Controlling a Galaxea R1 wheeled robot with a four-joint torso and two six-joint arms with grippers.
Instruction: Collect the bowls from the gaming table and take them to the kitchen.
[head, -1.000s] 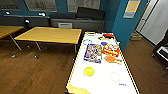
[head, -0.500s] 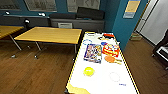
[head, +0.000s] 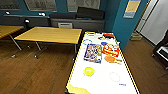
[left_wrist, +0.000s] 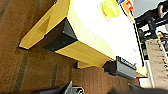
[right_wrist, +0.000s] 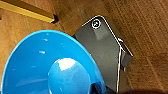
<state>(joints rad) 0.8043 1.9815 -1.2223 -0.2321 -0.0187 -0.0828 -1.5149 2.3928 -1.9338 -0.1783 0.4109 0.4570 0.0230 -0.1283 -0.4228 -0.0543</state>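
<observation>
The gaming table (head: 100, 80) runs away from me, white-topped with a light wood edge. The yellow-green bowl (head: 88, 71) sits on its near half, towards the left edge. In the left wrist view the same bowl (left_wrist: 110, 7) rests on the white top (left_wrist: 100, 27), seen from low beside the table's near end. The blue bowl (right_wrist: 47, 67) looms large and close in the right wrist view, above the wooden floor, with my right gripper shut on it. Dark parts of my left arm (left_wrist: 70, 90) hang low over the floor near the table's corner.
Beyond the yellow-green bowl lie a colourful game box (head: 93, 52), a red box (head: 110, 49) and an orange paddle (head: 111, 59). A yellow-wood table (head: 50, 35) stands to the left, a blue wall corner (head: 120, 22) to the right. Dark furniture (head: 161, 50) is at far right.
</observation>
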